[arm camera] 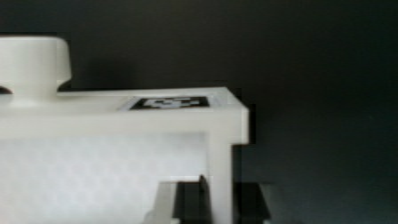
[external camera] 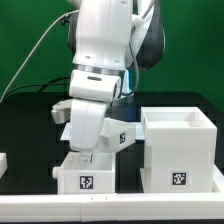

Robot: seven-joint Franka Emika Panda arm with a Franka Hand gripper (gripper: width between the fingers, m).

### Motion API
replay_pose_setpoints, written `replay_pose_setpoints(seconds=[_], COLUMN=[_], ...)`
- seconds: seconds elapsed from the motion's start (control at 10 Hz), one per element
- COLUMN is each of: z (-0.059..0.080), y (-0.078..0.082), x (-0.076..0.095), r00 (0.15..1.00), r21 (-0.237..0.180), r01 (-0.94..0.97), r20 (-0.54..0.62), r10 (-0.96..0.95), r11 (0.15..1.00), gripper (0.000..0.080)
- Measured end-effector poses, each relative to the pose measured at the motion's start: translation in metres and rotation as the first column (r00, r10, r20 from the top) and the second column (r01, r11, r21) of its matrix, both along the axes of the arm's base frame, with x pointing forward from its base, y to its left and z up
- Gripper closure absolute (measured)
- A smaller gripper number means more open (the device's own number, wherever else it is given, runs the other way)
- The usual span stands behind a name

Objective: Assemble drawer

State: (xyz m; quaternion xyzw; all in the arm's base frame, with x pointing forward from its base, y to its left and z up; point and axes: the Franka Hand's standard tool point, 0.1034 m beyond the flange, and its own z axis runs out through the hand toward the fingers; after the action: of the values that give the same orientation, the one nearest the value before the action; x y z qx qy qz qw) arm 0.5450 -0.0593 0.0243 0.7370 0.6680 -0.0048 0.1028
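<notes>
A small white tray (external camera: 85, 175) with a tag on its front stands on the black table, near the front. My gripper (external camera: 86, 153) is right on top of it. In the wrist view my gripper (arm camera: 217, 206) has one dark finger on each side of the thin side wall of the tray (arm camera: 107, 150), shut on it. The tray's round knob (arm camera: 32, 65) and a tag (arm camera: 173, 102) show there. A second small tagged tray (external camera: 115, 133) sits tilted just behind the gripper. The large cube-shaped casing (external camera: 180, 150) stands open-topped at the exterior view's right.
A white rail (external camera: 110, 199) runs along the table's front edge. A white piece (external camera: 3, 160) shows at the exterior view's left edge. A green wall stands behind, and cables hang from the arm.
</notes>
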Motion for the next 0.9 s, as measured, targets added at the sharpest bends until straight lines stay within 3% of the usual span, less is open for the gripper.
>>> replay_pose_setpoints(seconds=[0.3,0.4,0.5,0.6,0.7,0.8,0.9], z=[-0.0001,-0.0001,-0.0002,-0.0002,-0.0003,-0.0003,0.0008], y=[-0.0057,-0.0058,-0.006,-0.0061,-0.0062,-0.0066,-0.0117], x=[-0.0002,-0.0003,-0.0004,-0.0004,-0.0005,-0.0006,-0.0018], r00=[1.0,1.0,1.0,1.0,1.0,1.0,1.0], r21=[0.0,0.0,0.0,0.0,0.0,-0.001,-0.005], r01=[0.011,0.012,0.012,0.012,0.012,0.013,0.008], r20=[0.003,0.002,0.002,0.002,0.002,0.001,-0.03], r10=[-0.011,-0.012,-0.012,-0.012,-0.012,-0.013,-0.008], r11=[1.0,1.0,1.0,1.0,1.0,1.0,1.0], gripper=[0.0761,0.0575,0.0439,0.0439,0.0257,0.0184,0.0184])
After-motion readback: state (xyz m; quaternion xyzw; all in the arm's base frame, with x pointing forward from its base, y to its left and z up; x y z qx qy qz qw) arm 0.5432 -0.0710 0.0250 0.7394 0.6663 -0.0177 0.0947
